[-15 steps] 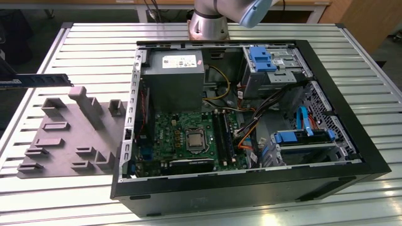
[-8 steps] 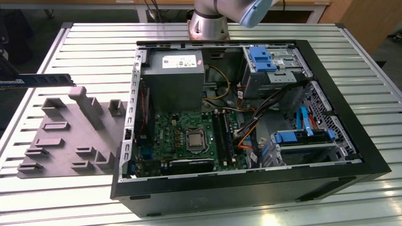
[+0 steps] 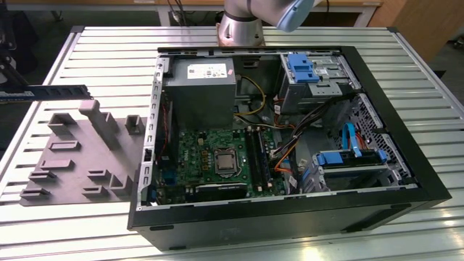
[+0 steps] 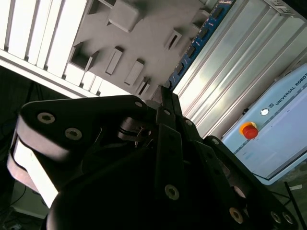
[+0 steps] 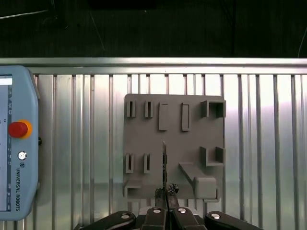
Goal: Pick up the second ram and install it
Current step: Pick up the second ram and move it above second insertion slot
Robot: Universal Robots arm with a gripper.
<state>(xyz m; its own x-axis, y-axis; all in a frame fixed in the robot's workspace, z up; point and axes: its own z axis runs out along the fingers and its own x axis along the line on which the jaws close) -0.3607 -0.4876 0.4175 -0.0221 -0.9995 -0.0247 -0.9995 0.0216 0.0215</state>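
Note:
The second ram (image 3: 56, 91) is a dark-blue stick with black chips. It hangs level in the air at the exterior view's left, above the back of the grey holder tray (image 3: 80, 163). My gripper (image 5: 165, 192) is shut on one end of it. In the first wrist view the ram (image 5: 164, 163) shows edge-on over the tray (image 5: 144, 139). In the second wrist view the ram (image 4: 197, 38) runs away from my gripper (image 4: 162, 98), with the tray (image 4: 144, 33) beside it. The black memory slots (image 3: 257, 151) lie on the green motherboard (image 3: 195, 155) inside the open computer case.
The open black computer case (image 3: 406, 190) lies on the slatted metal table (image 3: 108, 43), with a grey power-supply box (image 3: 199, 89), bundled cables (image 3: 290, 147) and blue drive brackets (image 3: 348, 157). The arm's base (image 3: 243, 24) stands behind the case. A teach pendant (image 5: 14, 143) lies beside the tray.

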